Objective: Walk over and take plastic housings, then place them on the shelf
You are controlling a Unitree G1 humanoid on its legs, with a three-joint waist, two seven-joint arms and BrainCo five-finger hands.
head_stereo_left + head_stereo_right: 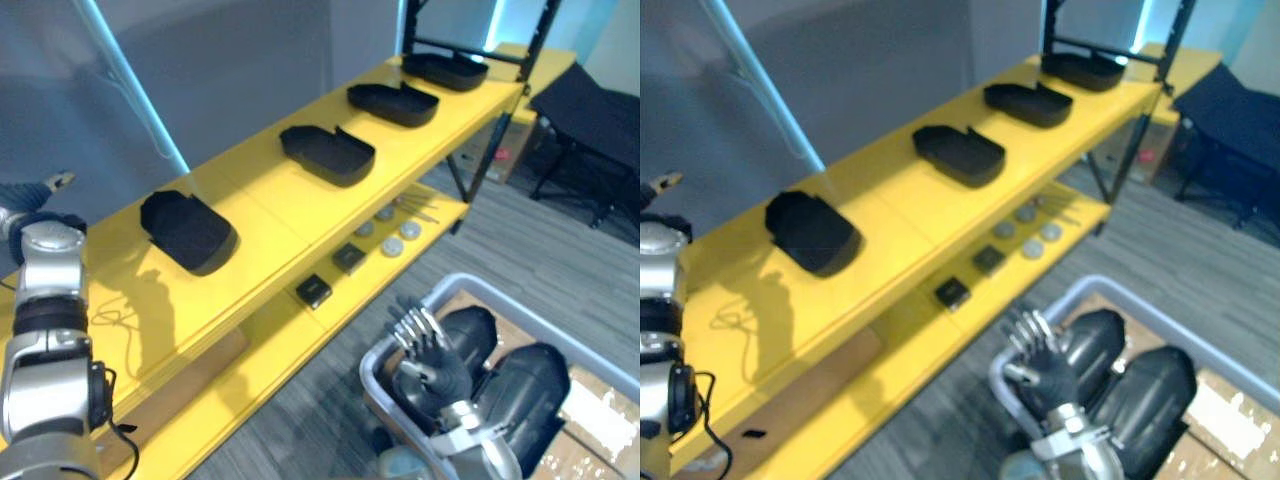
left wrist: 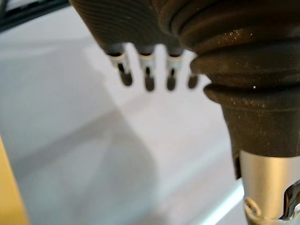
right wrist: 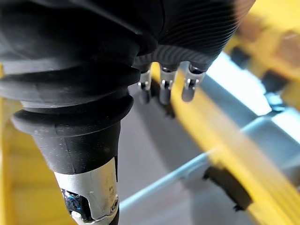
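While your right hand [image 1: 432,365] hangs over the near corner of the grey bin [image 1: 545,322], you can see its fingers [image 3: 161,89] straight and a little fanned, open and empty. Two black plastic housings [image 1: 525,385] lie side by side in that bin, just behind the hand; you cannot tell whether the hand touches the nearer one. Four more housings [image 1: 328,153] already sit in a row, set apart from one another, on the top board of the yellow shelf [image 1: 270,215]. On the shelf's lower board you have several small grey discs [image 1: 392,245] and two small black square parts [image 1: 349,258], grouped near each other. Your left hand [image 2: 136,23] is raised off to the left by the shelf's near end, its fingers [image 2: 147,77] straight, side by side and empty, with a grey wall [image 2: 70,140] behind them.
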